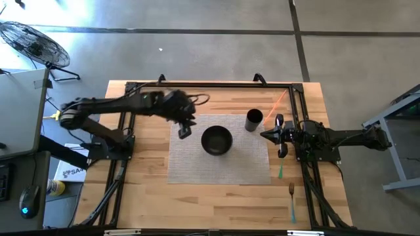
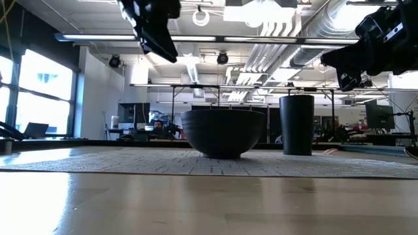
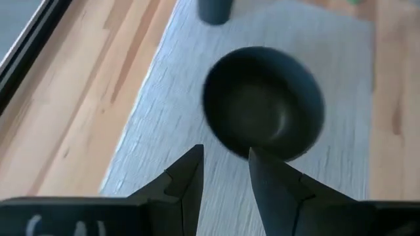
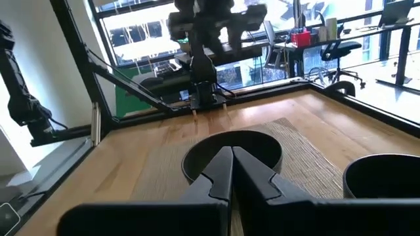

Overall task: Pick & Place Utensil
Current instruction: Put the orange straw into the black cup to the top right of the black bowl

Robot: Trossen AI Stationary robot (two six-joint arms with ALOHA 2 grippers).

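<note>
My right hand [image 1: 272, 135] hovers off the worktop [image 1: 216, 203] with its fingers pressed together, gripping nothing. Nearest it stands the cup [image 1: 254, 120], then the bowl [image 1: 216, 140] on the mat [image 1: 220, 167]. The fork [image 1: 291, 200] lies well behind that hand, toward my own edge, its long axis running front to back (tines toward the mat). My left hand [image 1: 184, 128], fingers slightly apart and empty, hangs beyond the bowl, so I judge the right arm nearer.

A wooden counter [image 1: 144, 190] carries a grey mat [image 1: 197, 164] at its middle. Right of the mat lie 1 orange utensil [image 1: 278, 100] and 1 green one and 1 blue-handled fork.
</note>
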